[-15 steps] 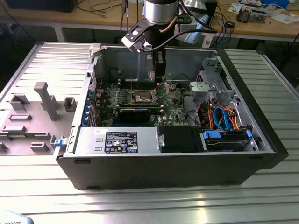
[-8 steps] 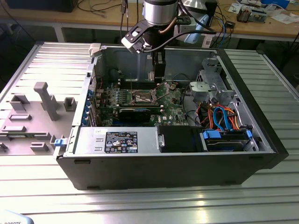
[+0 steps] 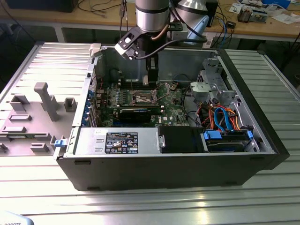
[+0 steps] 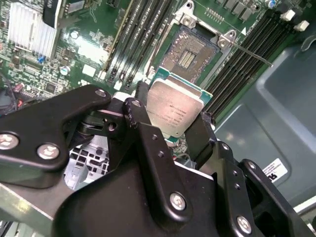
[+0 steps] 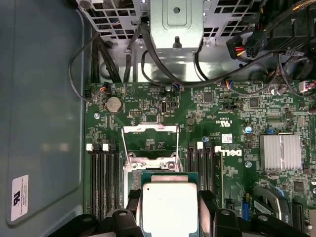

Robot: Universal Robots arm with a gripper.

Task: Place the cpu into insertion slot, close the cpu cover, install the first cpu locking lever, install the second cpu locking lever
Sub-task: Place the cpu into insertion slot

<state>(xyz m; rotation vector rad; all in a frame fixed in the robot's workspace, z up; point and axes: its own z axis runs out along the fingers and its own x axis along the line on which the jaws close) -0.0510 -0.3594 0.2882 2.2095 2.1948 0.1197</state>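
Nearest to us, the pincer (image 4: pixel 170 118) was narrowed onto one cpu (image 4: pixel 175 103). Its two fingers (image 4: pixel 144 129) pressed against opposite edges of the chip. The other two edges stood free, with a thin green rim showing round the metal top.

Just past the pincer's tip lay the single insertion slot (image 4: pixel 190 52), its dark contact field bare and its metal rim uncovered. The chip's far edge overlapped the slot's near edge in the second wrist view, and we could not tell how much air lay between them. One thin locking lever (image 4: pixel 252 55) jutted out to one side of the slot.

Beyond the slot, in the first wrist view, the one cpu cover (image 5: pixel 150 130) stood raised, so the way down was open. We counted two banks of long memory slots (image 5: pixel 104 177), one on each side of the pincer, crowding the slot closely.

Farther from the pincer we saw one finned heat sink (image 5: pixel 281 150), one coin battery (image 5: pixel 114 103) and the blue-grey case wall (image 5: pixel 44 98).

In the exterior view the arm (image 3: pixel 152 18) reached down into the open computer case (image 3: pixel 164 168), over the green motherboard (image 3: pixel 171 101)
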